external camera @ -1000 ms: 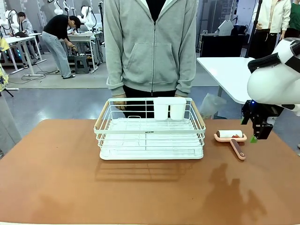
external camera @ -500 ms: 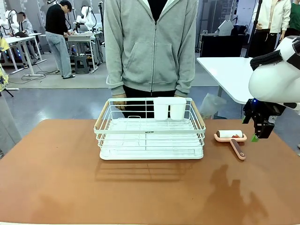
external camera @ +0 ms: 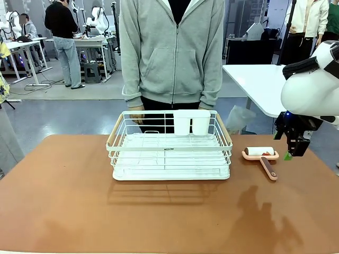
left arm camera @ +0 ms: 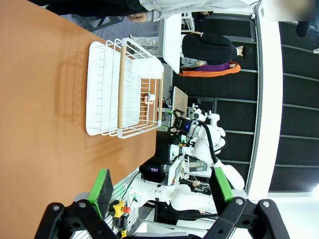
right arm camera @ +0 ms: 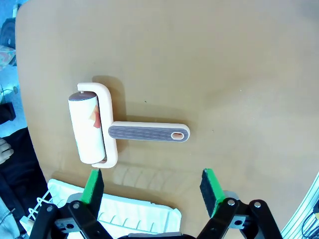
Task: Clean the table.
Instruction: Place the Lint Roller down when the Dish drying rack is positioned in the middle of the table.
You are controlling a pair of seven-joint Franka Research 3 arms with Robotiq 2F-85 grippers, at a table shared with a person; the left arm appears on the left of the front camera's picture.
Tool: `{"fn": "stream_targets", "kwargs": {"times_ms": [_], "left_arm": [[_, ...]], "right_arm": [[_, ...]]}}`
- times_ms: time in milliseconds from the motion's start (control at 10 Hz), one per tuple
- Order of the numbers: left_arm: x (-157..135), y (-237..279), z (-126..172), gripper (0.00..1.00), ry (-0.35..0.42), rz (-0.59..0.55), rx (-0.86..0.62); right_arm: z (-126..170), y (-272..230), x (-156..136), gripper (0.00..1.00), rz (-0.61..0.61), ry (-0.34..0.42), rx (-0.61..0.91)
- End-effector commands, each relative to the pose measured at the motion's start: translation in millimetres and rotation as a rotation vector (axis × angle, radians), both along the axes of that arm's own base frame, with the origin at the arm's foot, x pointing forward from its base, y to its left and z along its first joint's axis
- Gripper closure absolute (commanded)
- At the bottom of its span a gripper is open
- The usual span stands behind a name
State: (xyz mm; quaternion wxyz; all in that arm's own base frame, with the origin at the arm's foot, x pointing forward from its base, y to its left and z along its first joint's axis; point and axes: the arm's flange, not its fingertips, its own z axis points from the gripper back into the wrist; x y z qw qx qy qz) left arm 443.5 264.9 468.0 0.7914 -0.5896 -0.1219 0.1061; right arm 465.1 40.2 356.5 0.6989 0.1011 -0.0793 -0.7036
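A smooth, matte reddish-brown table (external camera: 63, 211) with rounded corners spans the scene, its near half bare and open. A white wire dish rack (external camera: 169, 153) with pale wooden side handles and a solid white tray base stands toward the far edge, near the middle; two white plastic cups (external camera: 192, 121) hang inside its far wall. A person in a grey zip hoodie (external camera: 172, 50) stands at the far edge, right behind the rack.

Between the rack and the table's right edge lies a lint roller (external camera: 262, 157): a white cylinder in a peach-coloured frame, with a short handle of ribbed grey rubber pointing toward the near edge. It rests flat, apart from the rack, with bare tabletop all round it. In the right wrist view the roller (right arm camera: 99, 129) lies ahead of the fingers, the rack's tray corner (right arm camera: 129, 214) just beside them.

The right gripper (external camera: 294, 151) hangs above the far right part of the tabletop, just beside the roller's cylinder end and clear of it; its green-padded jaws stand wide apart with nothing between them, as the right wrist view (right arm camera: 152, 189) confirms. The left gripper (left arm camera: 162, 186) is likewise spread wide and empty, its black fingers and green pads (left arm camera: 103, 185) held off the table's left side, with the rack (left arm camera: 122, 92) well apart.
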Motion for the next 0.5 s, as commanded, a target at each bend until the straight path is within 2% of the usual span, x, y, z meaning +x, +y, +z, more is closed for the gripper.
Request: {"fn": "stream_targets", "kwargs": {"times_ms": [0, 400], "left_arm": [[-3.1, 1.8, 0.6, 0.0, -0.007, -0.01, 0.006], [-3.1, 1.8, 0.6, 0.0, -0.007, -0.01, 0.006]], "right_arm": [[-1.0, 2.1, 0.5, 0.0, 0.009, -0.004, -0.006], [-1.0, 2.1, 0.5, 0.0, 0.009, -0.004, -0.006]]}}
